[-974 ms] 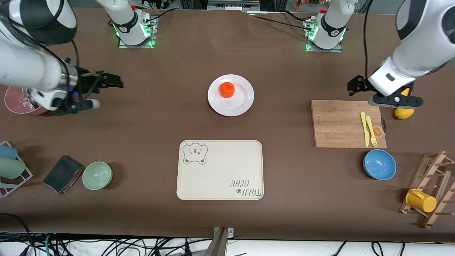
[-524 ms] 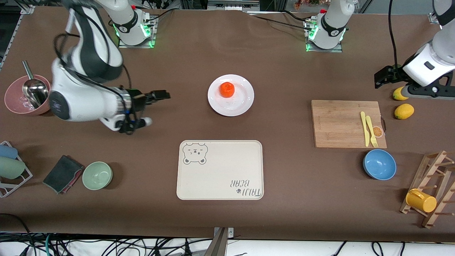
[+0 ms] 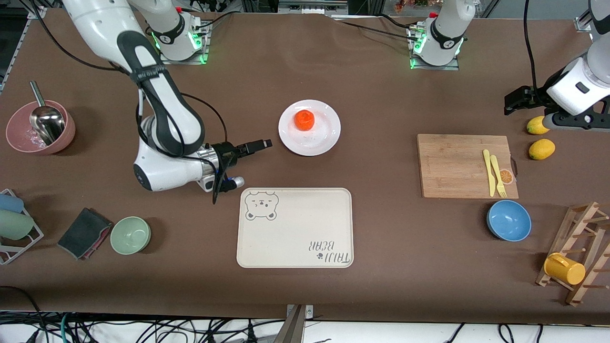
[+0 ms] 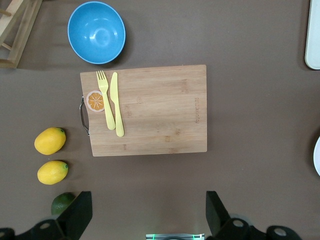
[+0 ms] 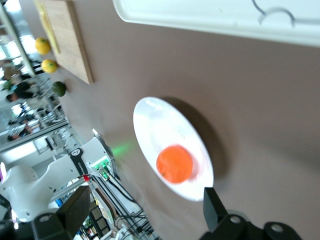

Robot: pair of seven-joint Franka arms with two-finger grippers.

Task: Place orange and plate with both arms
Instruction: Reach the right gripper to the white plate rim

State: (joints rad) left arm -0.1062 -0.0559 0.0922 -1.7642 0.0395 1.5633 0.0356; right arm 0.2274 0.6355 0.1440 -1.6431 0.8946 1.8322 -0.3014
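Bright even light, soft shadows

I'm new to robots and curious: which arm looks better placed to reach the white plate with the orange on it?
Probably the right arm. The right gripper, fingers open, is just beside the plate holding the orange. The left gripper waits by the lemons, at the left arm's end of the table.

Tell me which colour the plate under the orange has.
Plain white; the plate under the orange shows best in the front view.

In the left wrist view, the round plain white plate [image 4: 317,156] and the beige rectangular bear-print tray [image 4: 313,35] are cut off by the edge.

The small green fruit [image 4: 62,203] is partly hidden by a gripper finger.
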